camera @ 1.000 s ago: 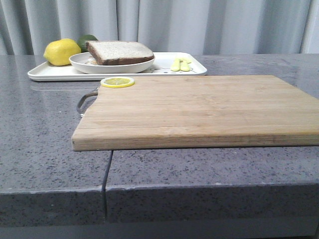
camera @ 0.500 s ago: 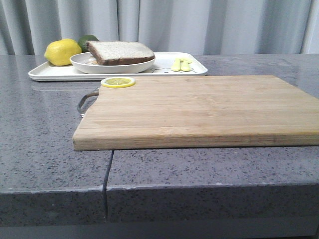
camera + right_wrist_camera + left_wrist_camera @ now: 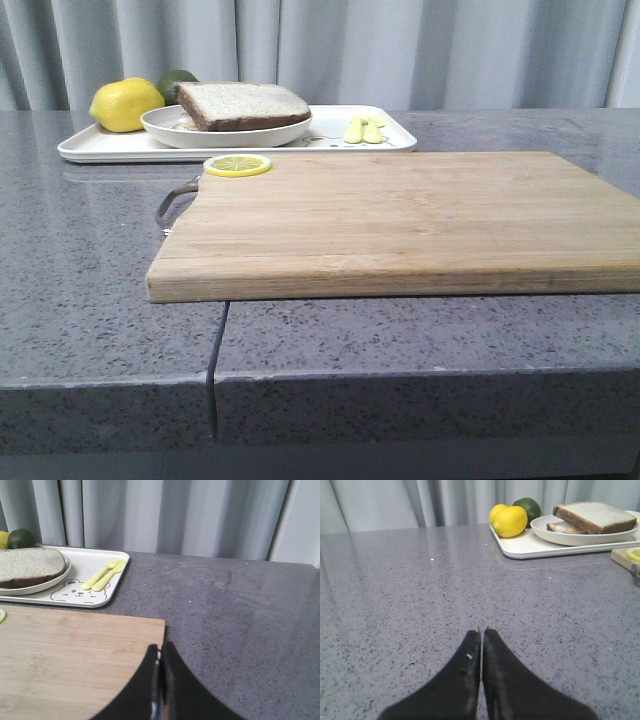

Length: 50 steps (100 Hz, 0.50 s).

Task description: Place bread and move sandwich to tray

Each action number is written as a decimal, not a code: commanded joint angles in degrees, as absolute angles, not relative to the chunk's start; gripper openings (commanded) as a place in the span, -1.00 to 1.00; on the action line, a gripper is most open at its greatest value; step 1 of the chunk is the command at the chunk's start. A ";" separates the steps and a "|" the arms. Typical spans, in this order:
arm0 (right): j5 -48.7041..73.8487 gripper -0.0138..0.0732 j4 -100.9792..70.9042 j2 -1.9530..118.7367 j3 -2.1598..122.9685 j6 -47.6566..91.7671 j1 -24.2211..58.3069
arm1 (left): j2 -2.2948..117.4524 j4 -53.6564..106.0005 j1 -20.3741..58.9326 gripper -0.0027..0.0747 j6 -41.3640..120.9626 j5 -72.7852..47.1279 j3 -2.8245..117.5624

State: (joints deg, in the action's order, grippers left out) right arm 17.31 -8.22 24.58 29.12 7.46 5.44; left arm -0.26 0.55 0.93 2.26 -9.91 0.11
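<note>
The sandwich (image 3: 243, 103) lies on its round white plate (image 3: 225, 130), which rests on the white tray (image 3: 390, 138) at the back left. Its top is a bread slice with a dark crust; the egg hardly shows. It also shows in the left wrist view (image 3: 594, 516) and the right wrist view (image 3: 30, 564). The tray's bear drawing (image 3: 77, 590) is in the right wrist view. No grippers show in the front view. My left gripper (image 3: 482, 631) is shut and empty over bare counter. My right gripper (image 3: 159, 648) is shut and empty over the cutting board's corner.
A wooden cutting board (image 3: 400, 215) with a lemon slice (image 3: 237, 164) lies in the middle of the grey counter. On the tray are a lemon (image 3: 124, 103), a lime (image 3: 176, 80) and yellow-green cutlery (image 3: 363, 129). Curtains hang behind. The counter's front edge is near.
The view has shifted very slightly; nothing on the counter has moved.
</note>
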 commanded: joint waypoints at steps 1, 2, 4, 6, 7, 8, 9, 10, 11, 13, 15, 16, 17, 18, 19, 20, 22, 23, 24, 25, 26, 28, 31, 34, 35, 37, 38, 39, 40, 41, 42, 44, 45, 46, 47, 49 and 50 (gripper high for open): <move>13.01 -0.84 -8.24 24.79 30.67 7.78 5.14 | -1.99 0.43 0.92 -0.98 2.35 -4.72 -0.74; 13.01 -0.84 -8.24 24.79 30.67 7.78 5.14 | -1.99 0.43 0.92 -0.98 2.35 -4.72 -0.76; 13.01 -0.84 -8.24 24.79 30.67 7.78 5.14 | -1.99 0.43 0.92 -0.98 2.35 -5.17 -0.86; 13.01 -0.84 -8.24 24.79 30.67 7.78 5.14 | -1.99 0.00 0.92 -0.98 2.35 -5.60 -0.86; 13.01 -0.84 -8.24 24.79 30.67 7.78 5.14 | -1.99 0.00 0.92 -0.98 2.35 -5.76 -0.86; 13.01 -0.84 -8.24 24.79 30.67 7.78 5.14 | -1.99 0.00 0.92 -0.98 2.35 -5.76 -0.86; 13.01 -0.84 -8.24 24.79 30.67 7.78 5.14 | -1.99 0.00 0.92 -0.98 2.35 -5.76 -0.86; 13.01 -0.84 -8.24 24.79 30.67 7.78 5.14 | -1.99 0.00 0.92 -0.98 2.35 -5.76 -0.86; 13.01 -0.84 -8.24 24.79 30.67 7.78 5.14 | -1.99 0.00 0.92 -0.98 2.35 -5.76 -0.86; 13.01 -0.84 -8.24 24.79 30.67 7.78 5.14 | -1.99 0.00 0.92 -0.98 2.35 -5.76 -0.86; 13.01 -0.84 -8.24 24.79 30.67 7.78 5.14 | -1.99 0.00 0.92 -0.98 2.35 -5.76 -0.86; 13.01 -0.84 -8.24 24.79 30.67 7.78 5.14 | -1.99 0.00 0.92 -0.98 2.35 -5.76 -0.86; 13.01 -0.84 -8.24 24.79 30.67 7.78 5.14 | -1.99 0.00 0.92 -0.98 2.35 -5.76 -0.86; 13.01 -0.84 -8.24 24.79 30.67 7.78 5.14 | -1.99 0.00 0.92 -0.98 2.35 -5.76 -0.86; 13.01 -0.84 -8.24 24.79 30.67 7.78 5.14 | -1.99 0.00 0.92 -0.98 2.35 -5.76 -0.86; 13.01 -0.84 -8.24 24.79 30.67 7.78 5.14 | -1.99 0.00 0.92 -0.98 2.35 -5.76 -0.86; 13.01 -0.84 -8.24 24.79 30.67 7.78 5.14 | -1.99 0.00 0.92 -0.98 2.35 -5.76 -0.86; 13.01 -0.84 -8.24 24.79 30.67 7.78 5.14 | -1.99 0.00 0.92 -0.98 2.35 -5.76 -0.86; 13.01 -0.84 -8.24 24.79 30.67 7.78 5.14 | -1.99 0.00 0.92 -0.98 2.35 -5.76 -0.86; 13.01 -0.84 -8.24 24.79 30.67 7.78 5.14 | -1.99 0.00 0.92 -0.98 2.35 -5.76 -0.86; 13.01 -0.84 -8.24 24.79 30.67 7.78 5.14 | -1.99 0.00 0.92 -0.98 2.35 -5.76 -0.86; 13.01 -0.84 -8.24 24.79 30.67 7.78 5.14 | -1.99 0.00 0.92 -0.98 2.35 -5.76 -0.86; 13.01 -0.84 -8.24 24.79 30.67 7.78 5.14 | -1.99 0.00 0.92 -0.98 2.35 -5.76 -0.86; 13.01 -0.84 -8.24 24.79 30.67 7.78 5.14 | -1.99 0.00 0.92 -0.98 2.35 -5.76 -0.86; 13.01 -0.84 -8.24 24.79 30.67 7.78 5.14 | -1.99 0.00 0.92 -0.98 2.35 -5.76 -0.86; 13.01 -0.84 -8.24 24.79 30.67 7.78 5.14 | -1.99 0.00 0.92 -0.98 2.35 -5.76 -0.86; 13.01 -0.84 -8.24 24.79 30.67 7.78 5.14 | -1.99 0.00 0.92 -0.98 2.35 -5.76 -0.86; 13.01 -0.84 -8.24 24.79 30.67 7.78 5.14 | -1.99 0.00 0.92 -0.98 2.35 -5.76 -0.86; 13.01 -0.84 -8.24 24.79 30.67 7.78 5.14 | -1.99 0.00 0.92 -0.98 2.35 -5.76 -0.86; 13.01 -0.84 -8.24 24.79 30.67 7.78 5.14 | -1.99 0.00 0.92 -0.98 2.35 -5.76 -0.86; 13.01 -0.84 -8.24 24.79 30.67 7.78 5.14 | -1.99 0.00 0.92 -0.98 2.35 -5.76 -0.86; 13.01 -0.84 -8.24 24.79 30.67 7.78 5.14 | -1.99 0.00 0.92 -0.98 2.35 -5.76 -0.86; 13.01 -0.84 -8.24 24.79 30.67 7.78 5.14 | -1.99 0.00 0.92 -0.98 2.35 -5.76 -0.86; 13.01 -0.84 -8.24 24.79 30.67 7.78 5.14 | -1.99 0.00 0.92 -0.98 2.35 -5.76 -0.86; 13.01 -0.84 -8.24 24.79 30.67 7.78 5.14 | -1.99 0.00 0.92 -0.98 2.35 -5.76 -0.86; 13.01 -0.84 -8.24 24.79 30.67 7.78 5.14 | -1.99 0.00 0.92 -0.98 2.35 -5.76 -0.86; 13.01 -0.84 -8.24 24.79 30.67 7.78 5.14 | -1.99 0.00 0.92 -0.98 2.35 -5.76 -0.86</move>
State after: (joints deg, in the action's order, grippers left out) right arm 17.31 -8.22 24.58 29.12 7.46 5.44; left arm -0.26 0.00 0.93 2.26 -9.88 0.11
